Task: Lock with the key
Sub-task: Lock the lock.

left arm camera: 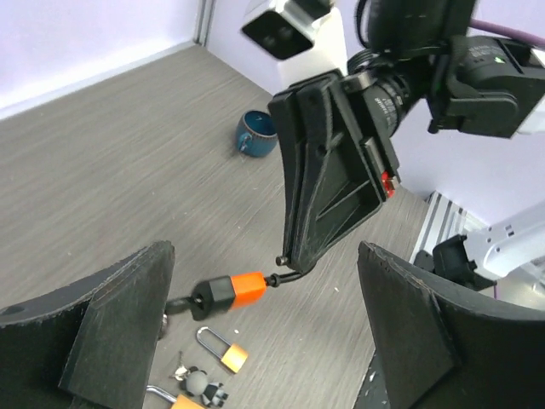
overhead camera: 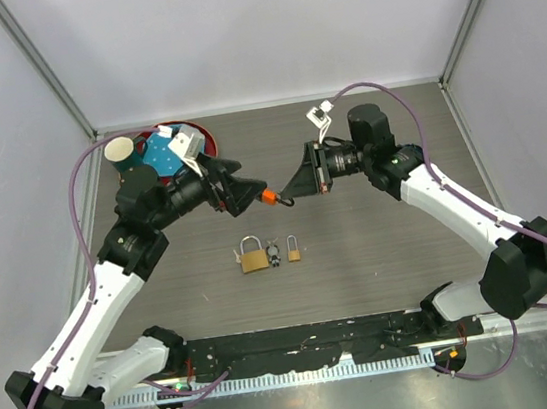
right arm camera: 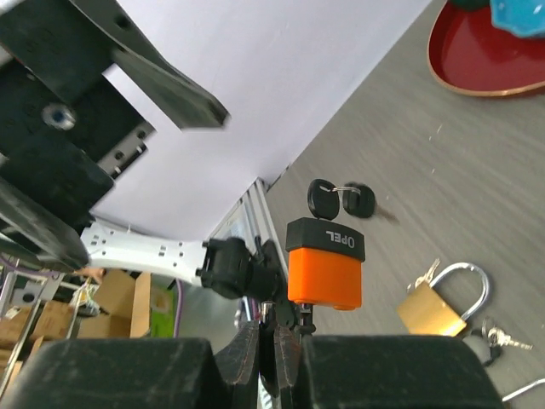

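Orange padlock point(overhead camera: 271, 198) hung above the table point(overhead camera: 381, 251), its long axis level. The right gripper point(overhead camera: 290, 199) pinched its shackle end. The key point(left arm camera: 182, 302) end pointed between the left gripper's point(overhead camera: 252, 193) spread fingers point(left arm camera: 111, 332); whether they touched could not be told.

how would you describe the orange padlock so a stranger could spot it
Start at the grey wood-grain table and look above its middle. The orange padlock is held up there by the right tool. The two brass padlocks lie on the table; this one is orange and carries black-headed keys.
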Available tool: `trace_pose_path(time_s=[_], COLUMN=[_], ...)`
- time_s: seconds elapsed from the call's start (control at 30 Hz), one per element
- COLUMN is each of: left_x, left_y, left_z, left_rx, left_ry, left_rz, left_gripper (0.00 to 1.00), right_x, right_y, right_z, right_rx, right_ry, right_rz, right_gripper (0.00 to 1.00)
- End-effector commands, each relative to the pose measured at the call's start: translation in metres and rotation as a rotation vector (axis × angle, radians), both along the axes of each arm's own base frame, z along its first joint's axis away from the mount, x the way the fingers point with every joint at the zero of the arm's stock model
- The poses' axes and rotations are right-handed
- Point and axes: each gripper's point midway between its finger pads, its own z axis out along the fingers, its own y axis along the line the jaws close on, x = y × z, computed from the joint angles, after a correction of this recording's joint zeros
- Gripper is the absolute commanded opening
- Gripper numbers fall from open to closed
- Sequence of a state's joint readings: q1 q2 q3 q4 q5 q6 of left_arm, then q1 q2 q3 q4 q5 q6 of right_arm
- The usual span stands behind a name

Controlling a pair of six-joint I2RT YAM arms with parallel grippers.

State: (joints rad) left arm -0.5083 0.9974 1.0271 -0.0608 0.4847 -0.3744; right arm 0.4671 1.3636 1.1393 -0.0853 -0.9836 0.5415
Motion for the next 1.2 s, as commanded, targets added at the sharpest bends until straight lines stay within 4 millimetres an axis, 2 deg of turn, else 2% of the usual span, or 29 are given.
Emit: trace_pose_path(time_s=[0.0,0.17,0.27,0.3,0.43,0.5,0.77,0.87,1.07,1.17], left_x=[-0.02,-0.041,-0.047,-0.05,-0.048,-0.047,-0.046,-0.049,-0.049,-0.048], left_y=[0.003,-0.002,-0.004,-0.006,-0.013,-0.016,-0.023,-0.026,-0.028,-0.027], left_z=[0.021,0.016,0.006,-0.003,-0.017,-0.016,-0.036,-0.042,-0.049,-0.049], left_rx=[0.083,0.13,0.175,0.183,0.186,0.166,0.129,0.116,0.113,0.113], left_ry=[-0.196,-0.285,-0.263,-0.221,-0.186,-0.173,-0.122,-0.088,-0.063,-0.063], left_rz=[-0.1,-0.233,-0.296,-0.332,-0.375,-0.38,-0.412,-0.438,-0.446,-0.44], left_gripper=[0.92,0.96,1.0,1.0,1.0,1.0,0.99,0.96,0.82,0.67], right_x=[-0.024,-0.039,-0.045,-0.047,-0.05,-0.052,-0.056,-0.057,-0.057,-0.054], right_y=[-0.005,-0.007,-0.009,-0.009,-0.009,-0.01,-0.01,-0.01,-0.01,-0.009], right_z=[0.018,0.027,0.033,0.035,0.039,0.042,0.052,0.055,0.056,0.056], right_rx=[0.025,0.055,0.074,0.077,0.088,0.097,0.126,0.134,0.139,0.145], right_ry=[-0.08,-0.095,-0.098,-0.091,-0.088,-0.09,-0.099,-0.097,-0.093,-0.111], right_rz=[0.135,0.207,0.247,0.253,0.269,0.279,0.292,0.296,0.297,0.291], right_gripper=[0.01,0.01,0.02,0.01,0.02,0.01,0.02,0.01,0.01,0.01])
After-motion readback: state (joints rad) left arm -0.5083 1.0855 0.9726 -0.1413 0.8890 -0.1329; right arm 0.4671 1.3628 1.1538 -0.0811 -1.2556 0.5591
